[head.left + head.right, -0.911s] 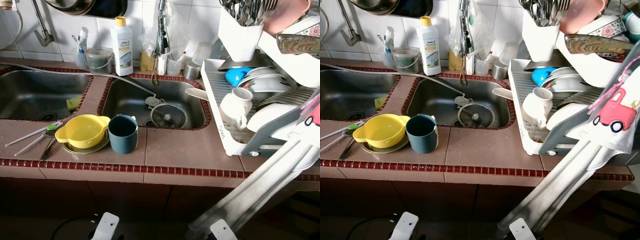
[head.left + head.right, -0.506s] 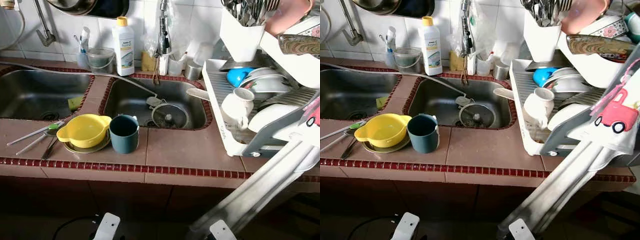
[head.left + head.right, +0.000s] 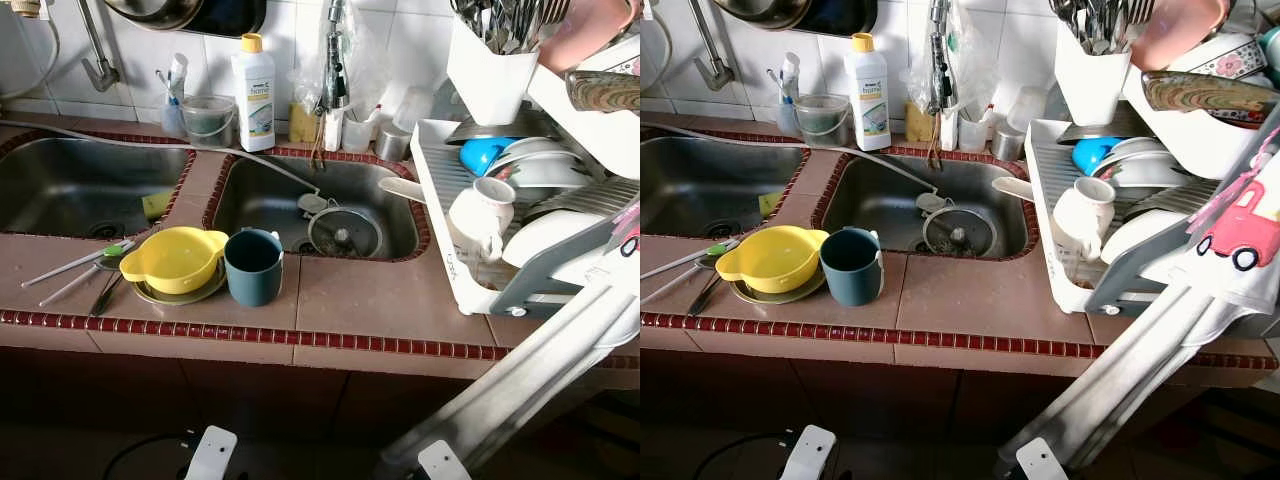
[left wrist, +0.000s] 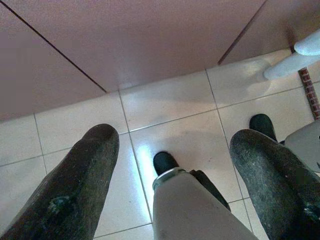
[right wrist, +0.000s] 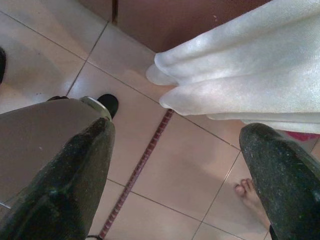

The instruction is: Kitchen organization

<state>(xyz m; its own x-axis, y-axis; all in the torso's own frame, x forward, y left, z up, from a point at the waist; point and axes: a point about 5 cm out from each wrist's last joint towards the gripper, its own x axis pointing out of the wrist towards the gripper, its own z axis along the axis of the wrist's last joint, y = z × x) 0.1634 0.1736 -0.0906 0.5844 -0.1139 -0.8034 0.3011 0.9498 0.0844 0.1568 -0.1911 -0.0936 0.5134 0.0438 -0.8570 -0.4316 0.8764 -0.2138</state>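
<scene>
Both arms idle, low | left gripper (image 4: 172,165) and right gripper (image 5: 175,170) spread, empty | next: approach teal cup (image 3: 252,266) squarely, clearing yellow bowl (image 3: 172,258) beside it

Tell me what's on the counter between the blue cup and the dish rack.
Nothing: in the left eye view, bare tile runs from the blue cup to the dish rack.

The tiled counter (image 3: 380,300) is evenly bright and sharp; below its edge, deep shadow. Both sinks gleam softly. A glare patch shines on the floor tile (image 4: 145,155), and wrist fingers loom blurred.
</scene>
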